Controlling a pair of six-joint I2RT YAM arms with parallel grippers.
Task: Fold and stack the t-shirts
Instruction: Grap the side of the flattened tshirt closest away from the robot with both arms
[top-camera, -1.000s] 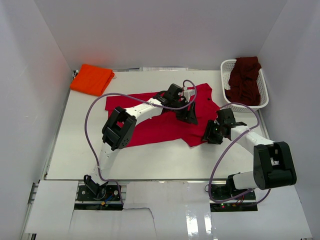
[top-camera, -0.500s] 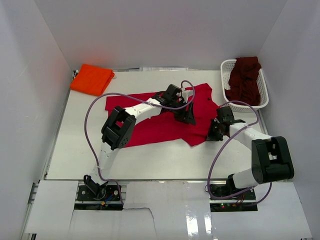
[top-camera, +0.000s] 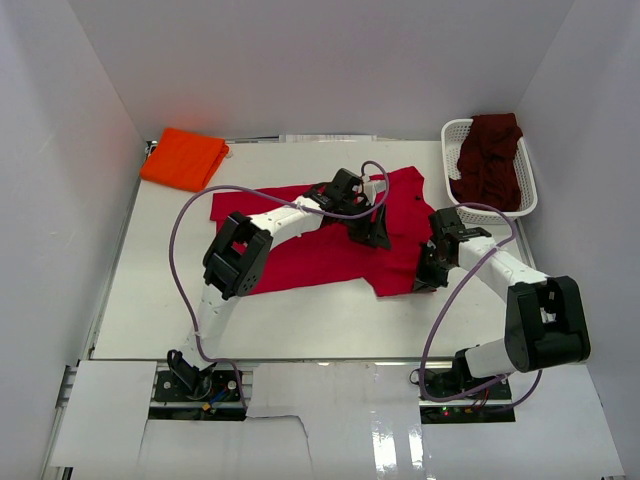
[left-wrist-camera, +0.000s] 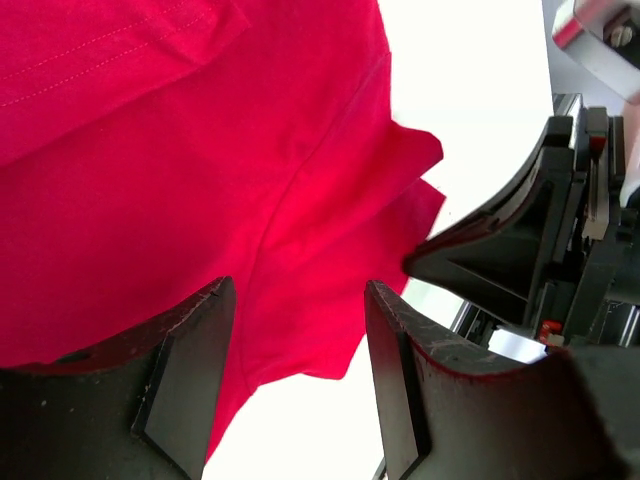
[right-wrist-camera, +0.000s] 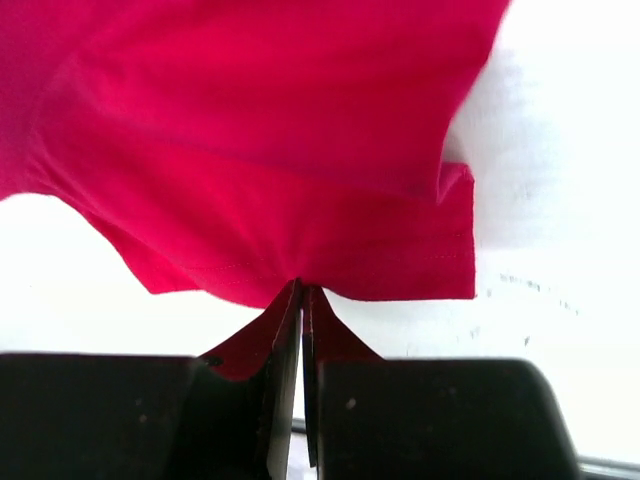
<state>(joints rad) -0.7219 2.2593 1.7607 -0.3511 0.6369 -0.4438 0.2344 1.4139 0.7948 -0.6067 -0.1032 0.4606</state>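
Red t-shirt (top-camera: 320, 258) spread across the middle of the surface (top-camera: 300, 320); right end effector (right-wrist-camera: 302, 298) clamped on its hem towards the right edge; left end effector (left-wrist-camera: 295, 320), jaws apart, over the cloth just beside it

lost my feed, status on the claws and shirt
Right claw shut on bright red cloth t-shirt hem. Left claw open above it. Nothing in the way.
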